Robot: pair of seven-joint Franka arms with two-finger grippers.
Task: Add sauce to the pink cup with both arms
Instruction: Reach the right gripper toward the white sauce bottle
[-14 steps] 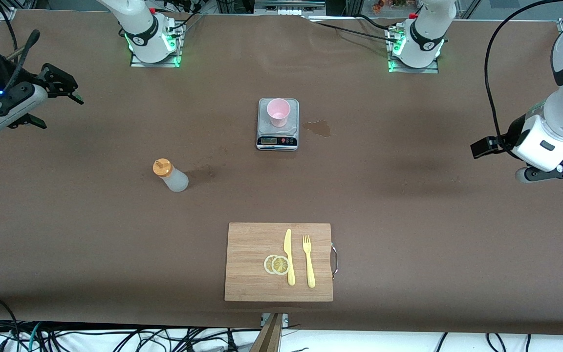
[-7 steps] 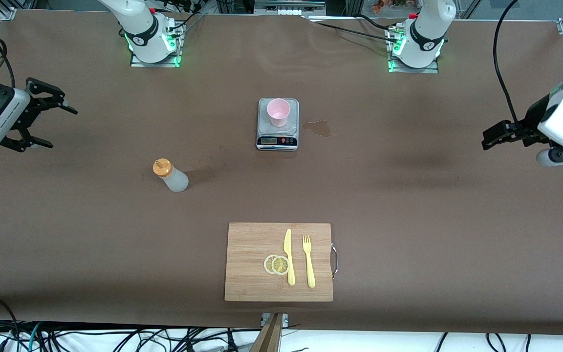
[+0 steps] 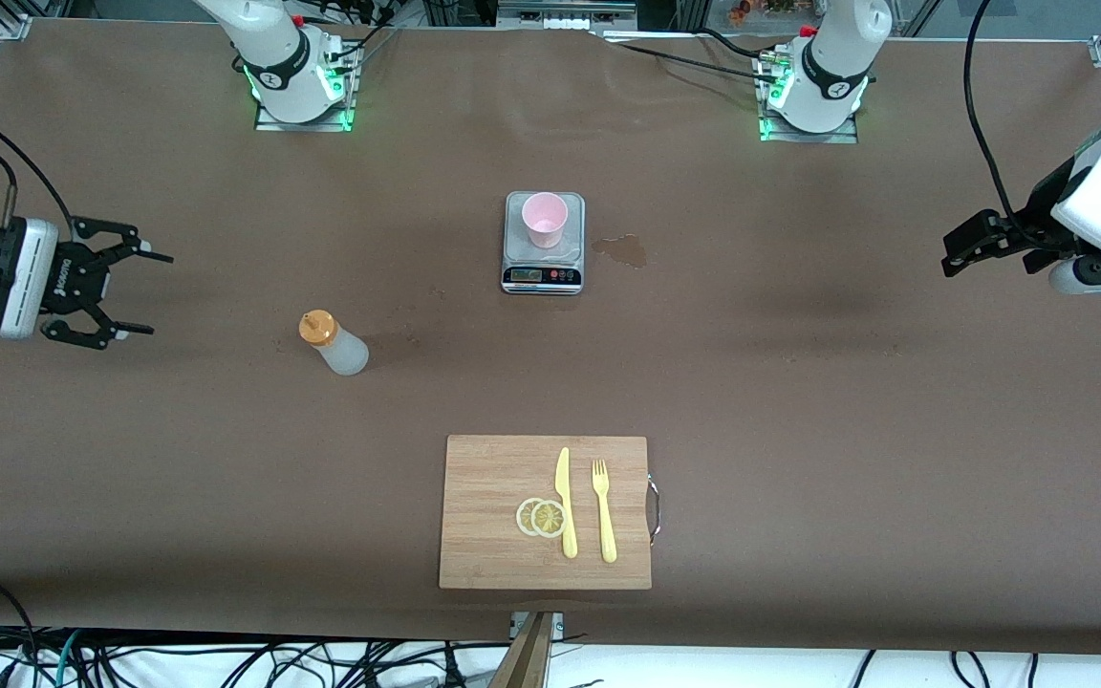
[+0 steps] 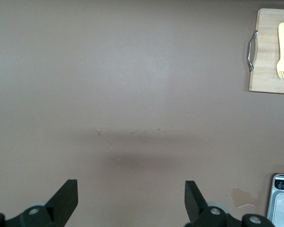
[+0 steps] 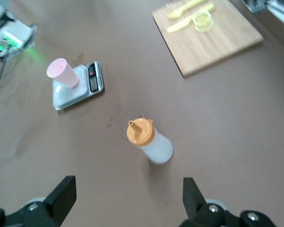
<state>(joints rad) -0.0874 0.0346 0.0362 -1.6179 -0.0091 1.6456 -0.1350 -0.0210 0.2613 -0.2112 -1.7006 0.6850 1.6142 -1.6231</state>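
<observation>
Right gripper (image 3: 125,291) has swung toward the sauce bottle (image 3: 336,345) at its 3 o'clock, jaws spread — left gripper (image 3: 976,250), spread too, waits; pink cup (image 3: 545,219) unfilled.

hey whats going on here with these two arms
Nothing is held yet. The right pincer is open, in the air toward the right arm's end, facing the upright sauce bottle. The pink cup sits on a kitchen scale. The left pincer waits open over bare table at the left arm's end.
</observation>
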